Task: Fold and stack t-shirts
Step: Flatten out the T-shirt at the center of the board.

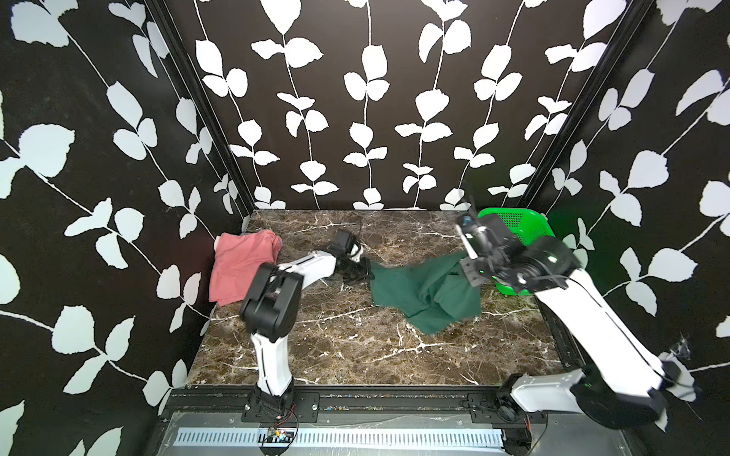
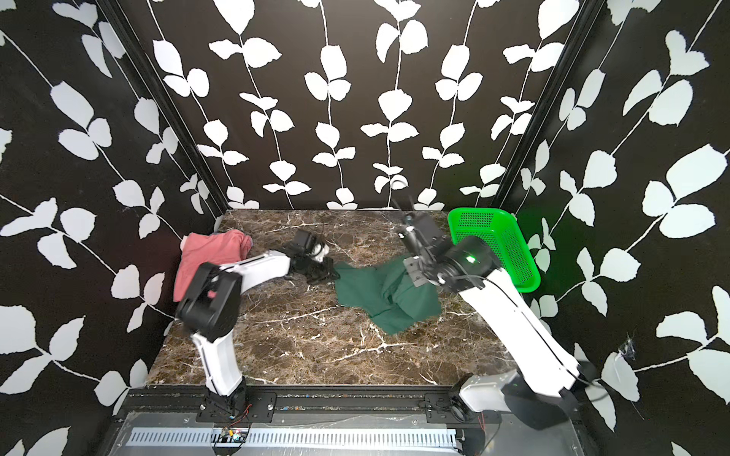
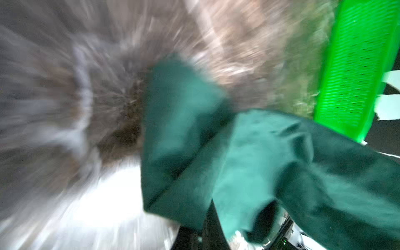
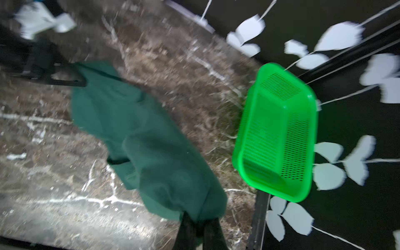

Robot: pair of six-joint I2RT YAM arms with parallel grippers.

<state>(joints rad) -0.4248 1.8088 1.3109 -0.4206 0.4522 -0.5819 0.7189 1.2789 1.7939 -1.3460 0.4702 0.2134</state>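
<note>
Currently, the left gripper [image 1: 366,270] and right gripper [image 4: 200,223] are each clamped on opposite edges of the dark forest-green cloth t-shirt [image 1: 426,292], which sags crumpled between them onto the brown marble-patterned table [image 1: 335,347]. A folded salmon-pink cloth t-shirt [image 1: 241,264] lies at the table's far-left edge, well apart.

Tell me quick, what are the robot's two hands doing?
Left gripper: closed, holding an edge of the dark green t-shirt.
Right gripper: closed, holding the dark green t-shirt too.
</note>
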